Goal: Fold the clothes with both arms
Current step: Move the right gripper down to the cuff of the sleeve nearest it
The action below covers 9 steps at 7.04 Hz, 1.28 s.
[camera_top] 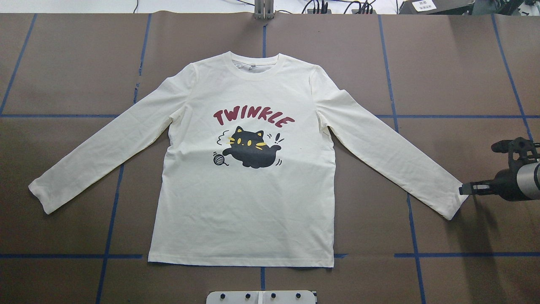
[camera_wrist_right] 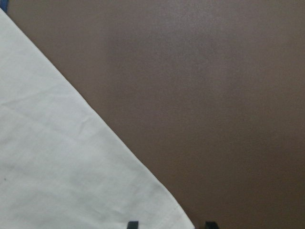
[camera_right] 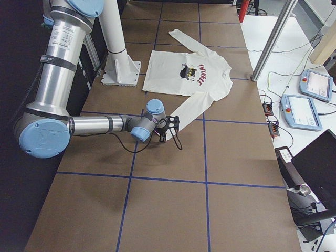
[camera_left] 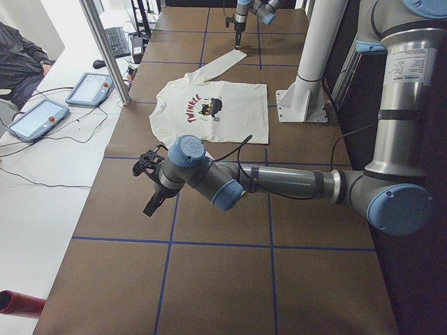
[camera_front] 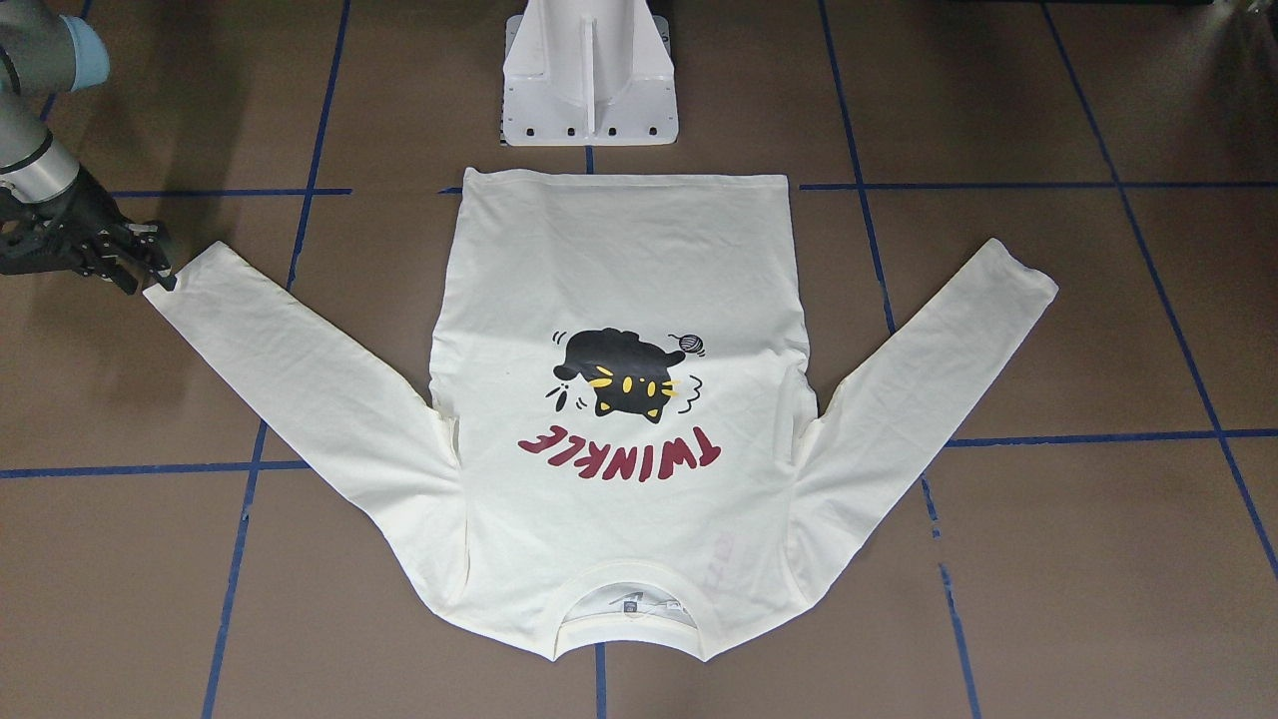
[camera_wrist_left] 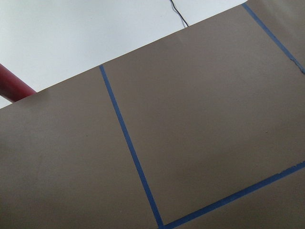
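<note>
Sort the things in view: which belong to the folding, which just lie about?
For the job: long-sleeved T-shirt; right gripper, at one cuff; left gripper, away from it.
Lying about: white pedestal base; teach pendants; keyboard.

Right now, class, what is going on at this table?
A cream T-shirt lies flat on the table, print up, sleeves spread, no fold made. The right end effector is closing at one sleeve's cuff, straddling its corner. The left end effector hangs over bare table, away from the shirt.
</note>
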Motion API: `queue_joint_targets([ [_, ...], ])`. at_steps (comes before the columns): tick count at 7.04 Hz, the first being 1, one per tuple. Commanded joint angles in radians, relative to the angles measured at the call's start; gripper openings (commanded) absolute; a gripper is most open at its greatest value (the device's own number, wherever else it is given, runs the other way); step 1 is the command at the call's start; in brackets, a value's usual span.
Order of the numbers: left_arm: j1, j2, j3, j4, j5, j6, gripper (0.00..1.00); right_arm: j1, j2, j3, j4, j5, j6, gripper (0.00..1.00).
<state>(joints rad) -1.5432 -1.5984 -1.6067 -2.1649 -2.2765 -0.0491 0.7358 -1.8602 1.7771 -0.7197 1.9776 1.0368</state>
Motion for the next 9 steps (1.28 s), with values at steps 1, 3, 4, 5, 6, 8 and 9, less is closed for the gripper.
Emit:
queue_joint_targets([
  [1, 0.000, 0.000, 0.001, -0.001, 0.000, 0.000, 1.00, -0.015, -0.001, -0.013, 0.000, -0.017, 0.000, 0.54],
  [3, 0.000, 0.000, -0.001, -0.001, 0.000, 0.000, 1.00, -0.016, 0.001, -0.013, 0.003, -0.023, 0.003, 0.00],
  [4, 0.000, 0.000, -0.001, -0.001, 0.000, 0.000, 1.00, -0.016, 0.003, -0.013, 0.003, -0.032, 0.003, 0.00],
  [5, 0.000, 0.002, -0.002, -0.001, 0.000, 0.000, 1.00, -0.015, 0.007, -0.002, 0.003, -0.037, 0.000, 0.00],
  [6, 0.000, 0.002, -0.001, -0.001, 0.000, 0.000, 1.00, -0.016, 0.018, 0.014, -0.001, -0.031, 0.000, 0.00],
  [8, 0.000, 0.002, -0.001, -0.001, 0.000, -0.001, 1.00, 0.028, 0.041, 0.097, -0.064, -0.016, -0.004, 0.00],
  [9, 0.000, 0.005, -0.001, -0.001, 0.000, -0.002, 1.00, 0.077, 0.111, 0.198, -0.260, 0.021, -0.011, 0.00],
])
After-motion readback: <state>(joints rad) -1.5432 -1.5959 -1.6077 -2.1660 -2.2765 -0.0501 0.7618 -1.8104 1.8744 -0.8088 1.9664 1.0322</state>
